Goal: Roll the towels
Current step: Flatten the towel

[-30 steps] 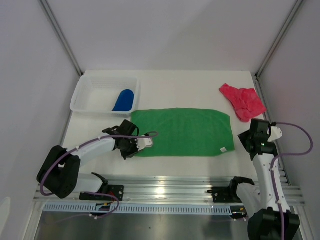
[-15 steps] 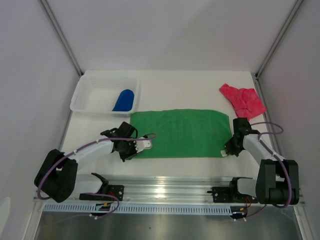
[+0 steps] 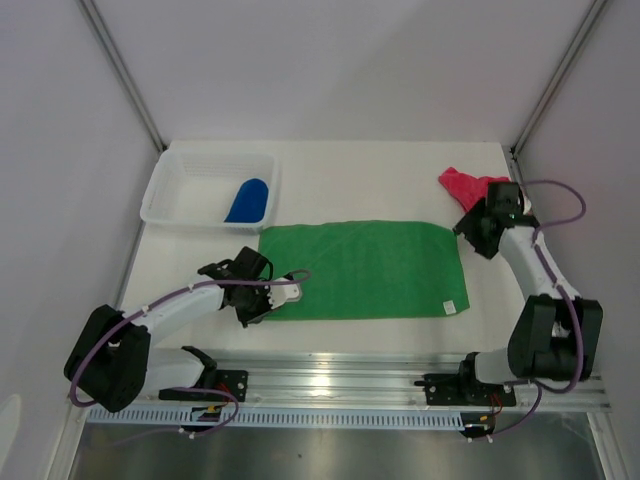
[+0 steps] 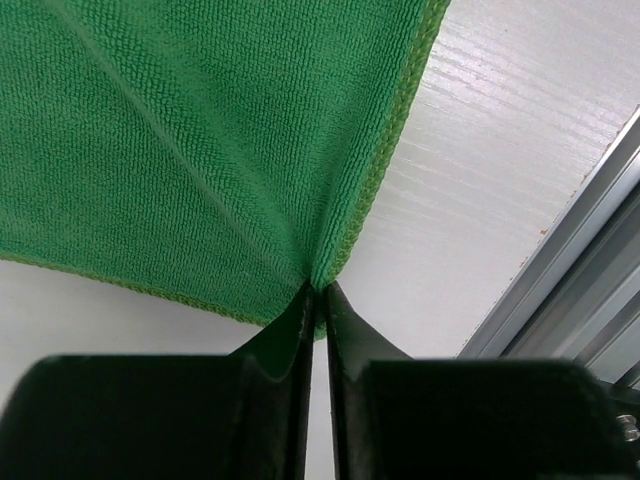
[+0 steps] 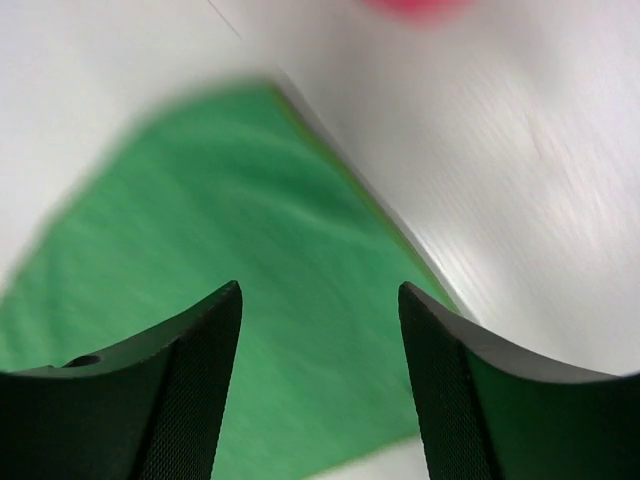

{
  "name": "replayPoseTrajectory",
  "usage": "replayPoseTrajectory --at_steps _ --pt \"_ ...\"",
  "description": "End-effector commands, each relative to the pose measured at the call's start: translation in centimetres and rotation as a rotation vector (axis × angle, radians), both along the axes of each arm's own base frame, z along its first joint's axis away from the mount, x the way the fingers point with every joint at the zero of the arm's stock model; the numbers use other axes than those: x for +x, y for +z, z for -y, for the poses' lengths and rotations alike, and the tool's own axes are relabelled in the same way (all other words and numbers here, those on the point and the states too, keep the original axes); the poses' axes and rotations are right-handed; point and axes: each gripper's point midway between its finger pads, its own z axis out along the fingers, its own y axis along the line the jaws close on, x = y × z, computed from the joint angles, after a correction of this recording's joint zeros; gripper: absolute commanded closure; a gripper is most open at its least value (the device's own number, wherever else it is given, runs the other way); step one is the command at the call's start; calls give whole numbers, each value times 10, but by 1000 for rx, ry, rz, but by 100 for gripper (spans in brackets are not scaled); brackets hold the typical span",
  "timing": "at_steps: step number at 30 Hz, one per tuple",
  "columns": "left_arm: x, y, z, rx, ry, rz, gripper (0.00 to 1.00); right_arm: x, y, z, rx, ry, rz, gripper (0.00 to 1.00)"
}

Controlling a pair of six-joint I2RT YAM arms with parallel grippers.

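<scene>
Green towel (image 3: pixel 360 270) corner is clamped in left gripper (image 4: pixel 318 292); right gripper (image 5: pixel 320 298), spread apart, should pinch the far-side corner, keeping tension even.

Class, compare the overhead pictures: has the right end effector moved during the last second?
Yes. The right end effector went away from the front rail, from the green towel's near right corner to beside the pink towel.

The middle towel (image 3: pixel 365 270) lies before me. Back left, the basket (image 3: pixel 188 190) holds a second towel (image 3: pixel 248 200); back right, a third towel (image 3: pixel 460 182).
</scene>
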Motion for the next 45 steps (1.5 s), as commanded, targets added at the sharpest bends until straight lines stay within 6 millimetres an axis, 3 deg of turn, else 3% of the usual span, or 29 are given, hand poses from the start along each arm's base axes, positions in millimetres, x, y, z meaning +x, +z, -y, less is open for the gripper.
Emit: replayPoseTrajectory --at_steps 1,4,5,6,9,15,18,19,24,25,28,32,36,37,41,45 --pt "-7 -2 -4 21 8 -21 87 67 21 9 -57 131 93 32" --pt "-7 -2 -5 26 18 -23 79 95 -12 10 -29 180 3 33" --pt "-8 -3 -6 31 24 -28 76 105 -12 11 -29 182 4 34" --pt "-8 -3 -7 35 26 -30 67 110 -30 8 2 202 -27 34" --pt "-10 -3 -9 47 33 -36 50 124 -39 1 44 240 -21 35" --pt "-10 9 -11 46 28 -21 48 124 -72 1 74 249 -76 39" --pt "-6 16 -9 39 31 -4 47 122 -81 2 93 253 -71 49" --pt "-6 16 -9 41 33 -5 47 121 -82 1 99 256 -66 59" --pt "-1 20 -5 39 50 -11 47 124 -75 -7 124 296 -14 82" --pt "0 22 -5 36 55 -8 47 125 -73 -8 126 299 -11 91" --pt "2 30 -1 13 62 0 47 125 -61 -10 119 307 19 100" --pt "5 44 6 -29 74 17 45 129 -35 -17 29 337 82 100" --pt "11 47 10 -40 85 27 44 128 -15 -46 -172 454 124 100" --pt "11 47 11 -40 84 26 44 123 -13 -67 -216 515 125 100" --pt "13 45 11 -39 83 30 44 112 -16 -91 -441 593 88 100" --pt "12 43 10 -33 81 26 43 101 -28 -114 -477 647 51 100"
